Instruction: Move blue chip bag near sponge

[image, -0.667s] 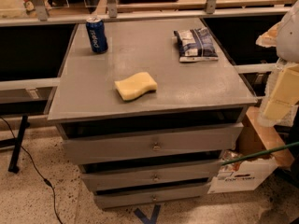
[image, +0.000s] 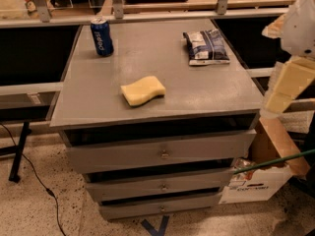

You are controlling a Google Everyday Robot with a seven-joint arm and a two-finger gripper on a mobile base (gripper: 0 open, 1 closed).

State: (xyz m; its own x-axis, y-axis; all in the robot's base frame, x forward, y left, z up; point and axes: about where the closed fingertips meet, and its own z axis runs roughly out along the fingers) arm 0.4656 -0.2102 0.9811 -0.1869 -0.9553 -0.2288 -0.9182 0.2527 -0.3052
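The blue chip bag (image: pixel 205 46), navy foil with white panels, lies flat at the back right of the grey cabinet top (image: pixel 98 102). The pale yellow sponge (image: pixel 142 90) with wavy sides lies near the middle front of the top, well apart from the bag. My gripper (image: pixel 286 86), cream coloured below a white arm, hangs at the right edge of the view. It is off the cabinet's right side, right of and nearer than the bag, and touches nothing.
A blue soda can (image: pixel 102 36) stands upright at the back left of the top. The cabinet has three drawers (image: pixel 162 154) below. A cardboard box (image: pixel 261 181) and a green stick (image: pixel 275 161) sit on the floor at right. A metal rail (image: pixel 162 14) runs behind.
The gripper at the right edge has shifted slightly at the same height. The bag, sponge and can have not moved.
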